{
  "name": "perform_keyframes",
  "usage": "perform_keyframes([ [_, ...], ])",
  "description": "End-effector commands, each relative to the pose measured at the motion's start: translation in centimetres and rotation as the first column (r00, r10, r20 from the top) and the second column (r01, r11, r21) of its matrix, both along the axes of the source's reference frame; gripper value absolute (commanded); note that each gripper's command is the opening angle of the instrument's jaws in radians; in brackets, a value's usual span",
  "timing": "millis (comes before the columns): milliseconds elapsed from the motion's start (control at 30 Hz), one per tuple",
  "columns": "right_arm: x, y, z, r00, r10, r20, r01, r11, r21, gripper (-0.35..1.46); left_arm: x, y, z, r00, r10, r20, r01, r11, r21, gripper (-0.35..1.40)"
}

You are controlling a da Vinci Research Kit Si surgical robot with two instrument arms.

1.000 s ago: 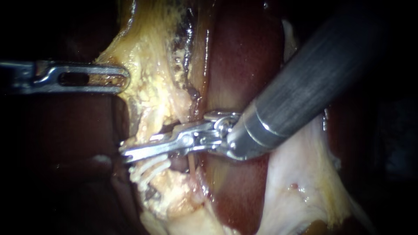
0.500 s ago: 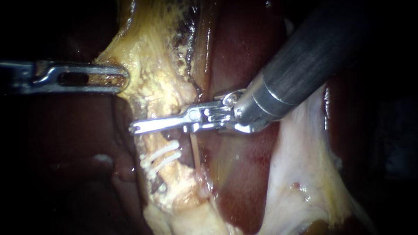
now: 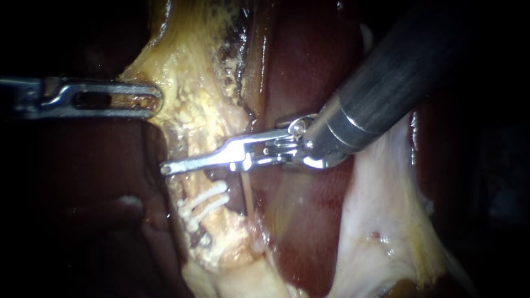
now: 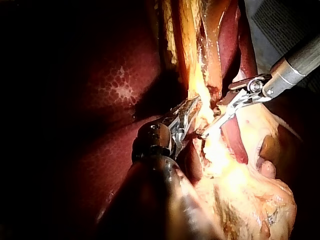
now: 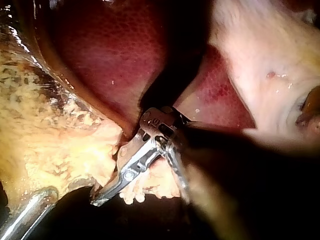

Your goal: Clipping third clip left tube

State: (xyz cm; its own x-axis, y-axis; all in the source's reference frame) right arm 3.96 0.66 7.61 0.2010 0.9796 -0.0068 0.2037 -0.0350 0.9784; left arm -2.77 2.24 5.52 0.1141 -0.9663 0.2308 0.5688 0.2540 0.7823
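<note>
Dark red liver point(image 3: 309, 72) lies behind a broad band of yellow tissue point(image 3: 187, 72), whose edge my left instrument point(image 3: 157, 99) pinches between its slotted jaws. My right instrument point(image 3: 165, 166), coming in from the upper right, has its slim jaws pressed together across the left tube point(image 3: 191, 183), just above two white clips point(image 3: 207, 197) sitting on that tube.

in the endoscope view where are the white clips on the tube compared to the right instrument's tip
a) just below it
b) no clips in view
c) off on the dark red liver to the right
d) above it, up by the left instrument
a: the white clips cross the left tube just below the right instrument, well under the left instrument, whose jaws are shut on the yellowish tissue.
</note>
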Motion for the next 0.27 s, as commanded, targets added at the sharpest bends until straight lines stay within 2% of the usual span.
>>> perform_keyframes([
  [33, 0.00, -0.01, 0.00, 1.0000, -0.001, -0.001, 0.001, 1.000, 0.000, -0.35, 0.00, 0.00, 0.00, 1.0000, 0.000, 0.000, 0.000, 1.000, 0.000, -0.35],
  [267, 0.00, -0.03, 0.02, 1.0000, -0.006, -0.003, 0.006, 1.000, -0.002, -0.35, 0.00, 0.01, 0.00, 1.0000, 0.000, 0.001, 0.000, 1.000, 0.000, -0.35],
])
